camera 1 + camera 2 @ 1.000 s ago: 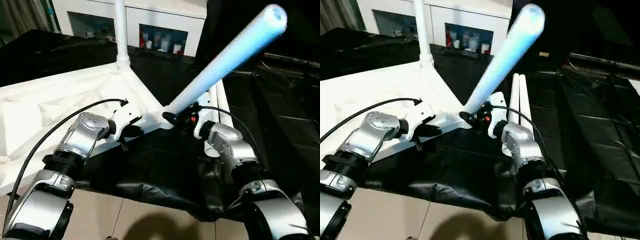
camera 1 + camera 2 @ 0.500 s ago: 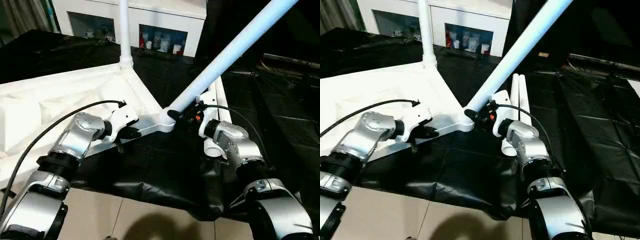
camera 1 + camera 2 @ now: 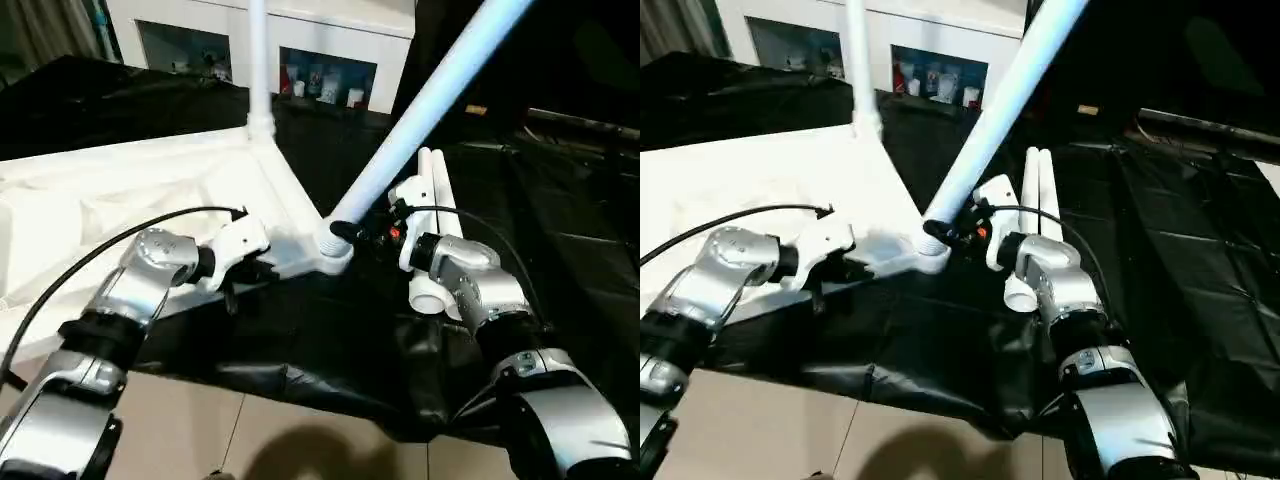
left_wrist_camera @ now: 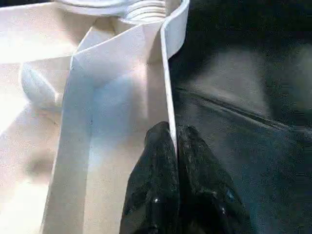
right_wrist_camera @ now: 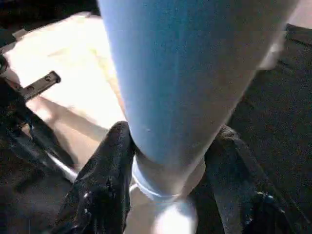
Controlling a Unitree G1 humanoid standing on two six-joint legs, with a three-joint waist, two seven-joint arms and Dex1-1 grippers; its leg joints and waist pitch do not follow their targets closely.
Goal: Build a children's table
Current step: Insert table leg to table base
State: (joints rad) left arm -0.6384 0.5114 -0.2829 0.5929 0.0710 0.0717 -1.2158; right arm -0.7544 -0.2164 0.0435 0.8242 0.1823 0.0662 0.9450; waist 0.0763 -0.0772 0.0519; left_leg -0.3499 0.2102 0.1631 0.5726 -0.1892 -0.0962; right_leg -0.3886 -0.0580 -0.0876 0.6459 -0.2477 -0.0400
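Observation:
The white tabletop [image 3: 130, 200] lies upside down on the black worktable, ribbed side up. One white leg [image 3: 258, 60] stands upright in its far corner socket. My left gripper [image 4: 173, 146] is shut on the thin rim of the tabletop [image 4: 165, 73] near the front corner. My right gripper [image 5: 168, 170] is shut on a second leg [image 3: 420, 110], one black finger [image 5: 105, 175] on each side of the tube. That leg leans up and to the right, its threaded lower end at the near corner socket [image 3: 335, 250]. Two more legs [image 3: 437, 190] lie side by side behind my right wrist.
The black-sheeted worktable [image 3: 330, 340] ends just in front of my forearms, with tiled floor below. A white cabinet [image 3: 320, 50] with small items on its shelves stands behind the table. Black sheeting [image 3: 570, 230] stretches away on the right.
The leg in my right gripper has swung from a low lean to a steeper one, its foot staying at the corner socket. My left gripper keeps its hold on the rim.

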